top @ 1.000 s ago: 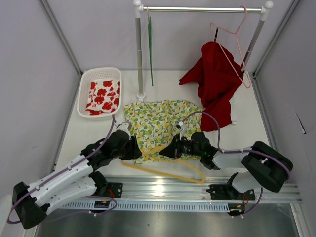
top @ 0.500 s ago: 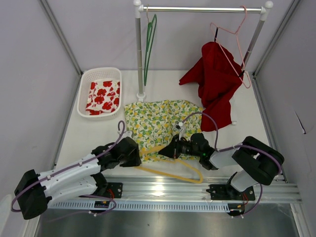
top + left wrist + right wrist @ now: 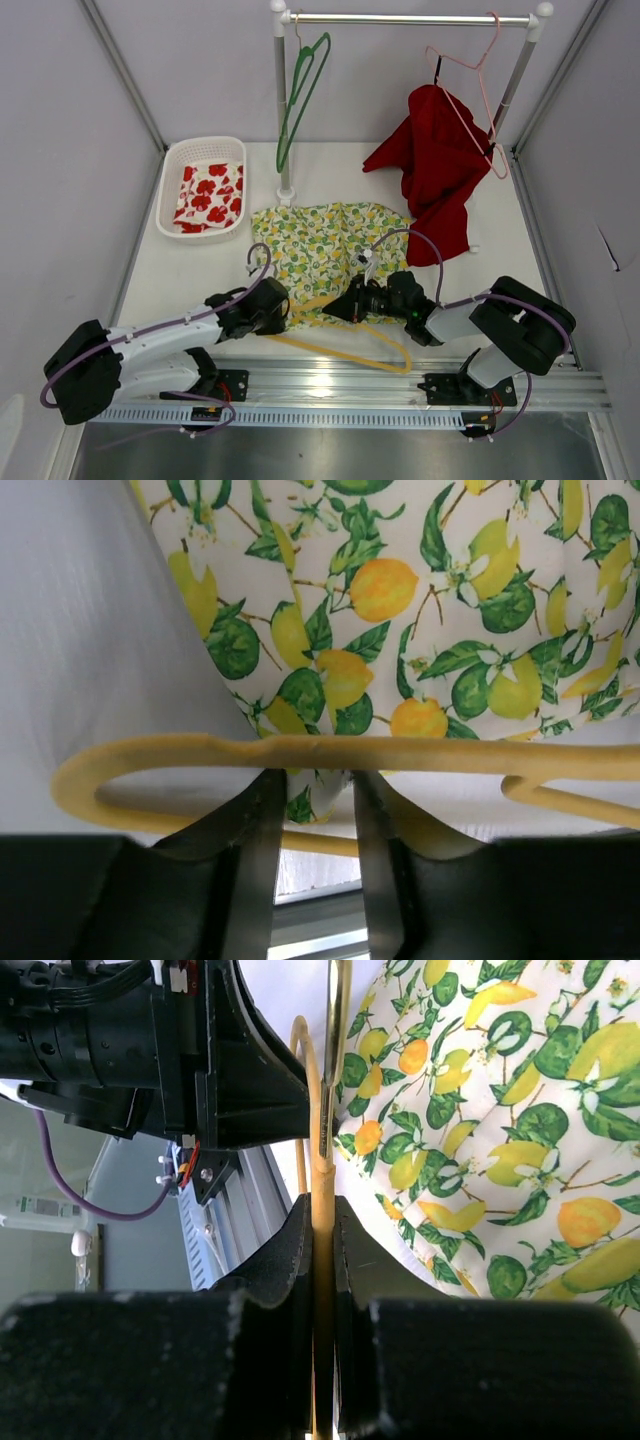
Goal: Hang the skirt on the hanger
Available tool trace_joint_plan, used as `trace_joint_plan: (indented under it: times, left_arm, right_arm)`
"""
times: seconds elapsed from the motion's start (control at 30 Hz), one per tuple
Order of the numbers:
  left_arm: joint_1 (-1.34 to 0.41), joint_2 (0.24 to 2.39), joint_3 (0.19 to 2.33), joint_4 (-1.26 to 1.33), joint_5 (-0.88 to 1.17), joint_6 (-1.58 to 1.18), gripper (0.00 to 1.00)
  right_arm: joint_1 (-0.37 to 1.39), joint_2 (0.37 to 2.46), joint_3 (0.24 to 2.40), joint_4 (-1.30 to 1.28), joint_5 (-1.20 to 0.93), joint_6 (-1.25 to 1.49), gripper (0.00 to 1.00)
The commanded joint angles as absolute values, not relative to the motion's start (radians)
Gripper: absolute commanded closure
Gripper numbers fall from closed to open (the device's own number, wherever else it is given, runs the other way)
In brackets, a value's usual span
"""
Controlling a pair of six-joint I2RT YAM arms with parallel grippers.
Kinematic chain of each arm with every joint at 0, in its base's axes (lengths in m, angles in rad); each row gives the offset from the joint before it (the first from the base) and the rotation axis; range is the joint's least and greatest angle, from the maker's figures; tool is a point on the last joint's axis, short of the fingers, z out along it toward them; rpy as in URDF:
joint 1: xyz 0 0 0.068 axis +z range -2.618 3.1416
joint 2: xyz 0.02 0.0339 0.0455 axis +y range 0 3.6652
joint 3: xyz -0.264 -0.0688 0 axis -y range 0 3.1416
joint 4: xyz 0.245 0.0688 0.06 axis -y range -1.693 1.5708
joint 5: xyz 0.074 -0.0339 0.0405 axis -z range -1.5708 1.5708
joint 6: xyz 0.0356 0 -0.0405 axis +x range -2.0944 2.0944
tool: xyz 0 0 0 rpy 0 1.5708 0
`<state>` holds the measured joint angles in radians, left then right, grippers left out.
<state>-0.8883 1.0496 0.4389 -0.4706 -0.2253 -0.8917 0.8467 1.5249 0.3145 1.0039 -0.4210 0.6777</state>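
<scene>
Skirt [image 3: 315,245] lies flat on the surface [image 3: 190,272] toward its near edge, hem inside the narrowly parted left pincer [image 3: 317,785], while the right pincer [image 3: 322,1222] clamps the yellow hanger [image 3: 330,752] lying at that hem.

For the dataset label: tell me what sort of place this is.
Probably a lab test booth staged for hanging clothes: plain panel walls, a metal clothes rail holding a red garment, a white basket of cloth.

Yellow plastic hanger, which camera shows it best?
The top external view: the yellow plastic hanger shows nearly whole at the near hem of the lemon-print skirt. Left wrist shows one curved end; right wrist only a short edge-on stretch.
</scene>
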Motion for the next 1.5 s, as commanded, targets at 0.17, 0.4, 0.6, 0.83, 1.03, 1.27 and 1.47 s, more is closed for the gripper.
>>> trace_joint_plan:
  times: [0.17, 0.4, 0.6, 0.83, 1.03, 1.27, 1.47]
  left_arm:
    - [-0.896, 1.029, 0.552, -0.535, -0.248, -0.851, 1.0]
    - [-0.894, 0.964, 0.592, -0.655, -0.199, -0.857, 1.0]
    - [-0.848, 0.951, 0.603, -0.756, -0.161, -0.848, 1.0]
    - [-0.655, 0.985, 0.634, -0.764, -0.08, -0.778, 1.0]
    - [-0.542, 1.061, 0.673, -0.773, -0.08, -0.743, 1.0]
    - [-0.416, 1.132, 0.676, -0.762, -0.048, -0.716, 1.0]
    - [-0.348, 1.169, 0.698, -0.782, -0.063, -0.709, 1.0]
  right_arm:
    - [0.847, 1.523, 0.31, 0.924, -0.324, 0.588, 1.0]
    - [0.85, 1.516, 0.345, 0.853, -0.209, 0.543, 1.0]
    - [0.847, 1.483, 0.351, 0.812, -0.088, 0.506, 1.0]
    - [0.848, 1.485, 0.328, 0.81, -0.048, 0.494, 1.0]
    - [0.848, 1.456, 0.292, 0.789, -0.002, 0.482, 1.0]
    - [0.841, 1.405, 0.253, 0.742, 0.101, 0.471, 1.0]
    - [0.824, 1.348, 0.201, 0.747, 0.13, 0.469, 1.0]
